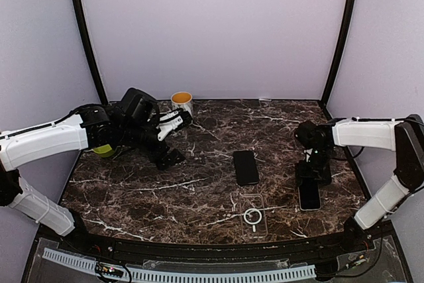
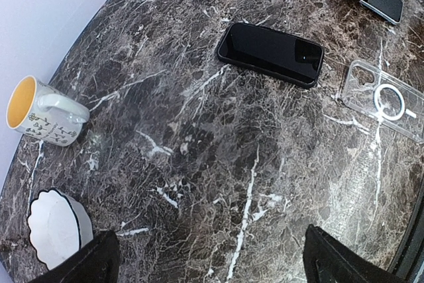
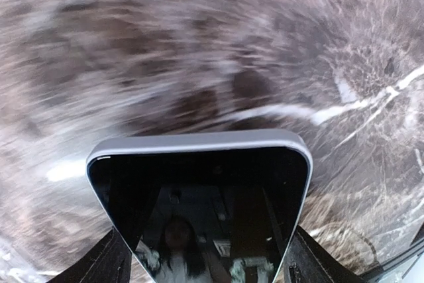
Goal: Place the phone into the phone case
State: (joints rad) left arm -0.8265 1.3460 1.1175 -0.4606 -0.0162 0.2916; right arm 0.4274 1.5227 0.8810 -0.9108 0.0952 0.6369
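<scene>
The R gripper [image 1: 313, 173] is low at the right side of the marble table [image 1: 132, 190], directly over the far end of the silver-rimmed phone [image 1: 309, 195]. In the right wrist view this phone fills the space btw. the two black fingers [image 3: 99, 266]. Its long edges meet a finger on each side, so the claw is clenched on the phone. The screen is up, dark, and gives reflections. The phone looks sharp there, but the table behind it is smeared. Whether the phone's near end rests on the table or is lifted, the pictures do not tell.

The phone case [image 1: 252, 215] lies flat near the front edge of the table, approx. in the middle. It is transparent, w/ a white ring and a short white bar. It is left of the silver-rimmed phone and apart from it. Nothing is inside the case. A second black phone [image 1: 246, 167] lies screen-up just behind the case, not touching it.

The L gripper [image 2: 218, 266] is above the left part of the table, released, w/ the fingers wide apart and nothing btw. them. A white mug [image 1: 182, 102] w/ yellow inside stands at the back, near this gripper. The left wrist view shows also a white bowl [image 2: 58, 226] near the mug.
</scene>
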